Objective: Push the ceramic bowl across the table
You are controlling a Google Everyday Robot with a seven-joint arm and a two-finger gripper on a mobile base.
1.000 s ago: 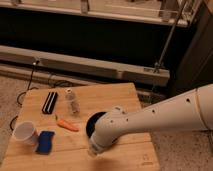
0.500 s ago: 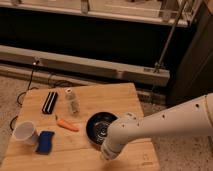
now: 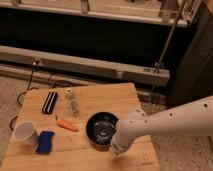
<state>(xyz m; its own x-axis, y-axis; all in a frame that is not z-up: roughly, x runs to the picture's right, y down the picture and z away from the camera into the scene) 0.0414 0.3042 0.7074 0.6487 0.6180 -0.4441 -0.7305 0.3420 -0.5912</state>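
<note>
The round, glossy black ceramic bowl (image 3: 101, 128) sits on our small light wooden desk (image 3: 115, 97), right of centre and about midway between back and front. Our claw (image 3: 116, 147) is down at the bowl's front-right rim, at the end of the white arm (image 3: 170, 120). Whether it is released or clenched, we cannot tell.

We see a speckled floor (image 3: 14, 91) at the left, with a black cable (image 3: 31, 82) trailing across it. Beyond the tabletop (image 3: 106, 95), a long pale metal rail (image 3: 85, 65) runs from left to right. A dark panel (image 3: 100, 35) fills the space above it. At the far top a brighter ledge (image 3: 125, 14) catches warm light. A thin metal pole (image 3: 171, 40) slants at the right, meeting the rail's end. The tool (image 3: 116, 148) is over the near right part of the tabletop.
</note>
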